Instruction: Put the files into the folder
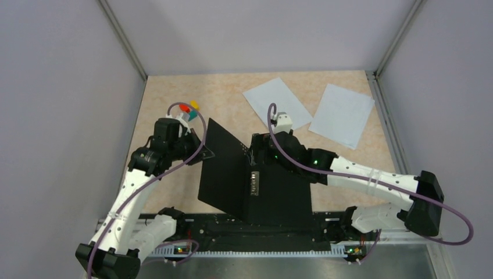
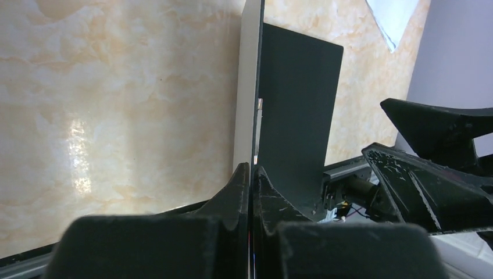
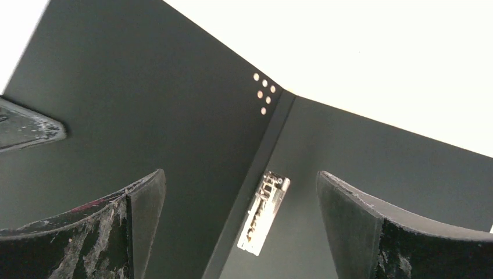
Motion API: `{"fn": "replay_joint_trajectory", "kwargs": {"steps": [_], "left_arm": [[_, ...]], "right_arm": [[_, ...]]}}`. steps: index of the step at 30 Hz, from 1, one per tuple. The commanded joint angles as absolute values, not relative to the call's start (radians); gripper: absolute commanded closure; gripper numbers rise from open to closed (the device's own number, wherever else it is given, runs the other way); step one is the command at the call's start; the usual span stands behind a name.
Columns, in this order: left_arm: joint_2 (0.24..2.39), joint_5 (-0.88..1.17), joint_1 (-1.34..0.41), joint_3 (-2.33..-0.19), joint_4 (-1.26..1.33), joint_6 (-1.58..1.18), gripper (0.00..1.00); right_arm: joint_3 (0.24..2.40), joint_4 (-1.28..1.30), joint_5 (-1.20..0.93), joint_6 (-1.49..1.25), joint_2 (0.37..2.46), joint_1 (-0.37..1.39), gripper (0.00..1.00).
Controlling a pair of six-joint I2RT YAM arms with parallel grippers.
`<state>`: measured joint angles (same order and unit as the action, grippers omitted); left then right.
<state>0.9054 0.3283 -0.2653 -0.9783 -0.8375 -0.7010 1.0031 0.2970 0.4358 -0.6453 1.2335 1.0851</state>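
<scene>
The folder (image 1: 279, 197) lies open at the table's near middle, black inside up, with its metal spine clip (image 1: 254, 183). My left gripper (image 1: 200, 152) is shut on the outer edge of the left cover (image 1: 224, 168) and holds it tilted up. In the left wrist view the fingers (image 2: 238, 186) pinch that cover (image 2: 296, 116) edge-on. My right gripper (image 1: 256, 152) is open and empty above the folder's far edge by the spine. Its view shows the clip (image 3: 264, 212) between the fingers (image 3: 145, 215). The two white files (image 1: 276, 102) (image 1: 342, 115) lie flat at the back.
Small red, yellow and green objects (image 1: 187, 110) sit at the back left by the left arm. Grey walls close the table on three sides. A black rail (image 1: 261, 235) runs along the near edge. A corner of a white sheet (image 2: 392, 17) shows in the left wrist view.
</scene>
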Motion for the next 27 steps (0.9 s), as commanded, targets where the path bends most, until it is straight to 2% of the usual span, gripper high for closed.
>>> {"fn": "replay_joint_trajectory", "kwargs": {"steps": [1,7,14,15,17,18,19,20,24,27], "left_arm": [[0.864,0.244,-0.265,-0.955,-0.775,-0.687,1.0],[0.771,-0.022,-0.265,-0.807,-0.722,-0.762,1.0],[0.802,-0.073,-0.264,-0.732,-0.617,-0.783,1.0],[0.819,-0.114,-0.263,-0.754,-0.639,-0.77,0.95],[0.847,-0.225,-0.264,-0.812,-0.718,-0.731,0.68],[0.861,-0.293,-0.264,-0.845,-0.753,-0.712,0.49],[0.875,-0.358,-0.264,-0.876,-0.789,-0.697,0.4],[0.887,-0.422,-0.264,-0.906,-0.815,-0.682,0.34],[0.903,-0.551,-0.264,-1.014,-0.861,-0.629,0.3],[0.904,-0.45,-0.264,-1.057,-0.792,-0.568,0.35]], "right_arm": [[1.024,0.303,0.392,-0.692,1.274,1.063,0.01],[1.016,0.312,0.353,-0.737,1.339,1.042,0.02],[1.004,0.385,0.376,-0.821,1.435,1.042,0.07],[1.005,0.394,0.382,-0.827,1.447,1.043,0.07],[1.005,0.4,0.394,-0.831,1.465,1.042,0.08],[1.004,0.4,0.401,-0.831,1.471,1.043,0.08],[1.005,0.4,0.404,-0.829,1.477,1.042,0.09],[1.007,0.398,0.404,-0.824,1.481,1.042,0.09],[1.014,0.398,0.41,-0.805,1.488,1.042,0.11],[1.021,0.395,0.43,-0.782,1.488,1.042,0.12]]}}
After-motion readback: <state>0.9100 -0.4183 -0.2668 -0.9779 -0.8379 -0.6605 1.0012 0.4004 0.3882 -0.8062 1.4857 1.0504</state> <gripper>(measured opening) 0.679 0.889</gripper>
